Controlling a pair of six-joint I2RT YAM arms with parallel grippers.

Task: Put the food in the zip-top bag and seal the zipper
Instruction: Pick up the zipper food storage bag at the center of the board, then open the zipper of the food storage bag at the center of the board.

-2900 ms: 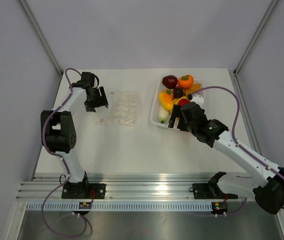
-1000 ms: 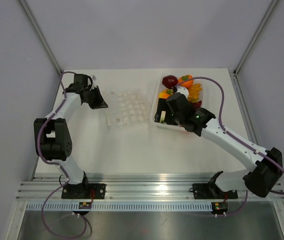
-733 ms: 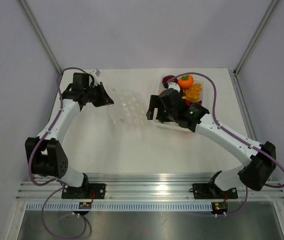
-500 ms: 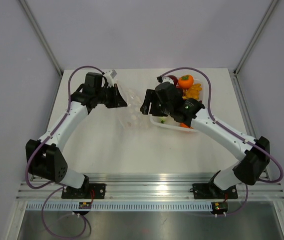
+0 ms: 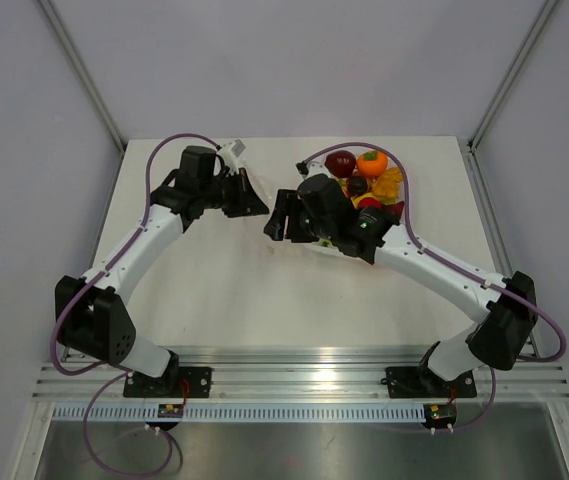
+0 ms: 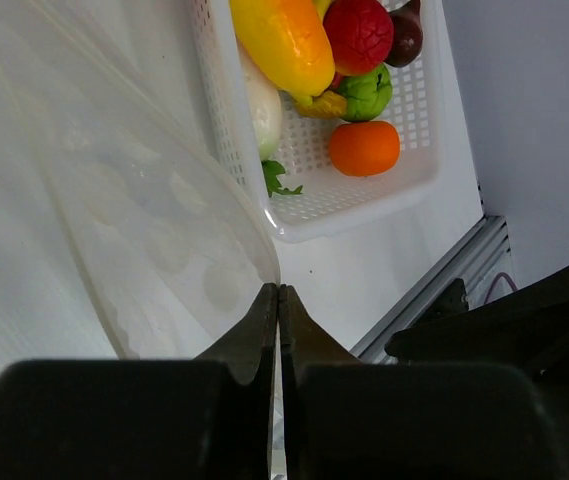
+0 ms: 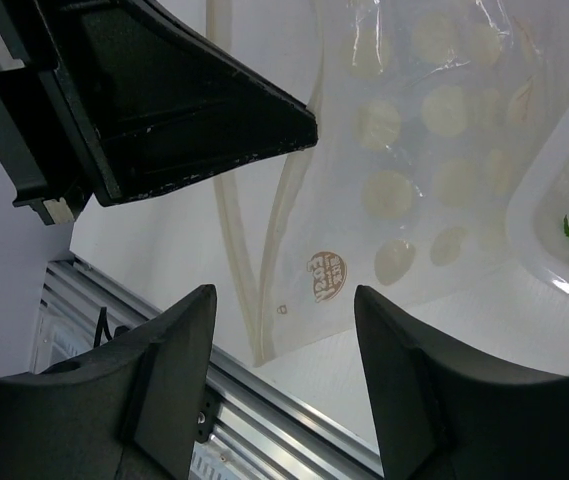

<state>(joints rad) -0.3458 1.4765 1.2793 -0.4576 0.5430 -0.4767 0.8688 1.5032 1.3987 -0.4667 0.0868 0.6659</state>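
The bag [image 6: 144,220] is now up off the tabletop [image 5: 264,290]; the left pincer [image 6: 277,300] is squeezed tight on its edge and holds it in the air, near the middle of the far side, just beside the tray [image 6: 364,205]. The right pincer [image 7: 284,295] is right next to the bag, with its fingers partly apart and nothing in them; I think it wants the other edge, to pull the mouth open. The food [image 6: 359,30] is all in the tray, toward the far right corner, so none is bagged yet.

A short while ago the bag lay flat on the far left part of the tabletop and the right pincer hung over the tray; since then both arms have swung in to meet, and the right fingers have come closer together.
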